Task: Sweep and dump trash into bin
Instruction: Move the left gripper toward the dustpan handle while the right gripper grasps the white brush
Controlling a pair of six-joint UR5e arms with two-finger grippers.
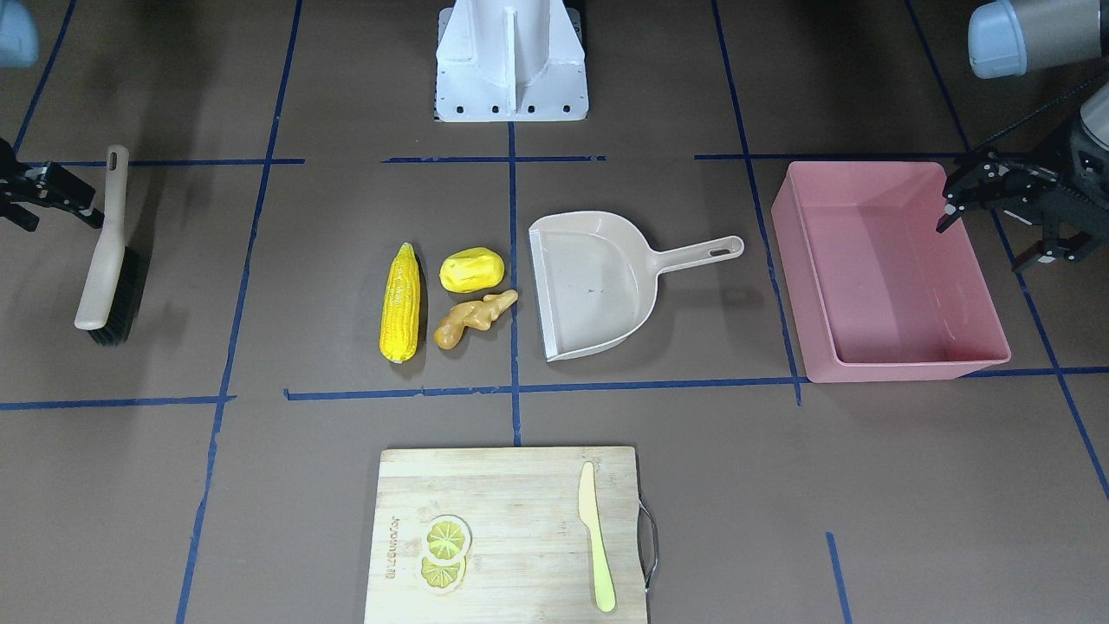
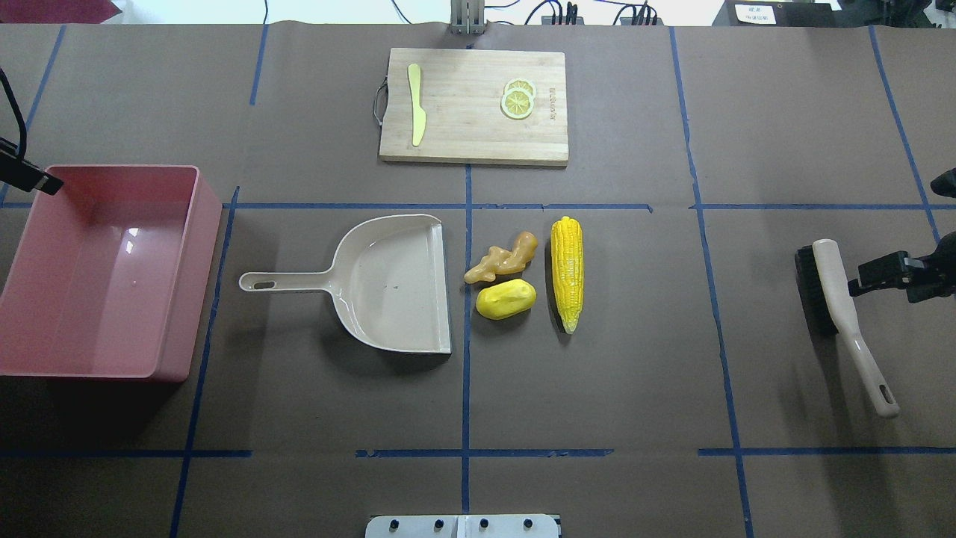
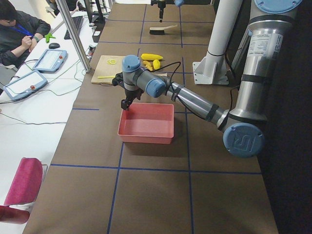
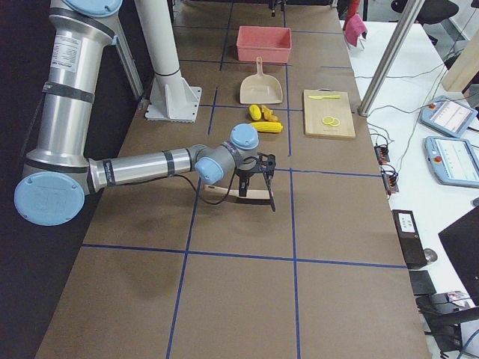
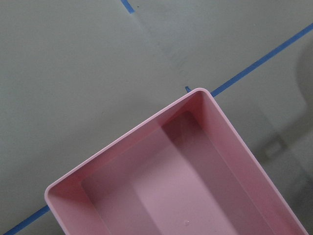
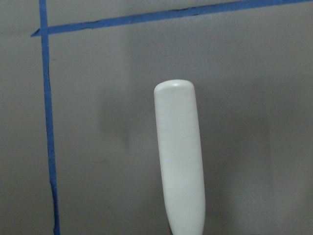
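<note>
Nearest the robot, the white base mount [image 2: 463,526] sits at the edge of the brown worktop [image 2: 597,388]. Further out, a row of things runs across the worktop.

On the robot's left stands the pink bin [image 2: 97,284]. The left claw [image 1: 979,247] hangs above its outer wall with the fingers spread apart.

Beside the bin lies the beige dustpan [image 2: 388,284], its handle toward the bin and its open mouth toward the trash. The trash lies just off that mouth, all three pieces on the worktop, outside dustpan and bin:
- The potato [image 2: 506,299] is nearer the robot and close against the ginger root [image 2: 504,258].
- The corn cob [image 2: 566,273] lies on their right, stretched near to far with its pointed tip toward the robot.

Well apart on the robot's right lies the brush [image 2: 844,314], its handle end toward the robot. The right claw [image 1: 62,217] is just beside the handle on the outer side, fingers apart. They do not touch it.

Farthest off rests a wooden cutting board [image 2: 478,142] carrying a pale knife [image 2: 416,112] and two lemon slices [image 2: 517,99]
</note>
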